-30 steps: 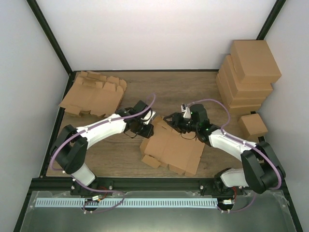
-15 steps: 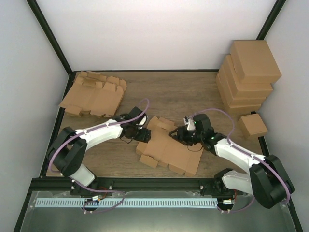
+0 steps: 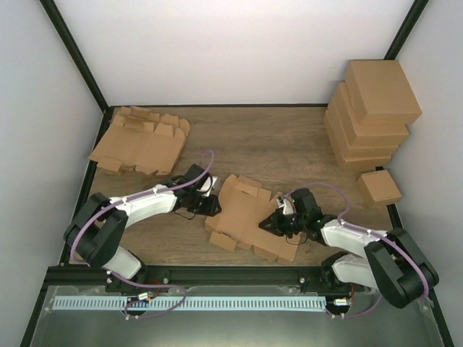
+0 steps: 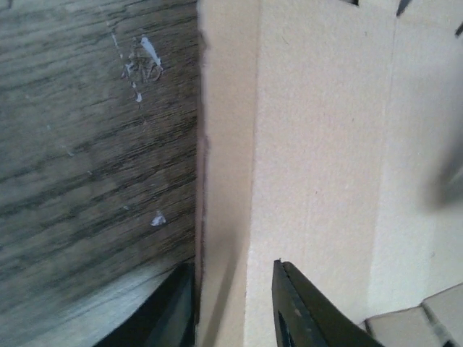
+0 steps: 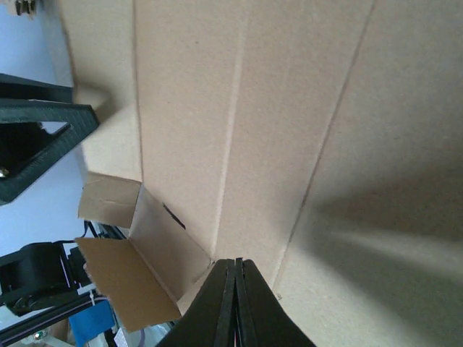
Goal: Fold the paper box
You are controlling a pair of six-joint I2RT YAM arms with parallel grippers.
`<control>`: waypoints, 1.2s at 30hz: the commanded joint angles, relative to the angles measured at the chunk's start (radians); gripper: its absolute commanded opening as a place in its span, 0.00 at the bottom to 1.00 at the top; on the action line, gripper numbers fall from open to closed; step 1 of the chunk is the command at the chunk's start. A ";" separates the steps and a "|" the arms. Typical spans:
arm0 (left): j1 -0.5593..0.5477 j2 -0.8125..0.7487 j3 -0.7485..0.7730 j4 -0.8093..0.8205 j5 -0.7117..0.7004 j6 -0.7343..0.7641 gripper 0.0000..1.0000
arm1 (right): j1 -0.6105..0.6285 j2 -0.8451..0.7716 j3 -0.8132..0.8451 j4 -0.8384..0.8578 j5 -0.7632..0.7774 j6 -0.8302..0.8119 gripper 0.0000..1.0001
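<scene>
- Right gripper [image 5: 235, 271]: jaws fully closed with nothing between them, tips resting on the near-right panel of the paper box [image 3: 249, 213].
- Paper box: unfolded and mostly flat at mid-table [image 3: 289, 144], between the two arms; some edge flaps are raised.
- Left gripper [image 4: 233, 275]: fingers straddle the box's left edge strip. Whether they pinch it cannot be told.
- Small folded box [image 3: 379, 188]: right side, apart from the work.
- Far left: pile of flat blanks [image 3: 141, 141].
- Far right: stack of folded boxes [image 3: 372, 108].
</scene>
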 commanded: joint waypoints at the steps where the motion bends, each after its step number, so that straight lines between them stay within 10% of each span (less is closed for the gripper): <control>1: 0.002 -0.009 -0.012 0.046 0.052 0.014 0.22 | -0.002 0.037 -0.015 0.074 -0.015 0.001 0.01; 11: -0.080 -0.042 0.173 -0.177 -0.207 0.134 0.04 | -0.001 0.095 0.016 0.172 -0.074 0.046 0.03; 22: -0.308 0.001 0.345 -0.361 -0.714 0.180 0.04 | 0.000 0.006 0.260 0.117 0.032 0.182 0.49; 36: -0.427 -0.008 0.358 -0.355 -0.875 0.175 0.04 | 0.055 0.181 0.520 0.032 0.135 0.234 0.54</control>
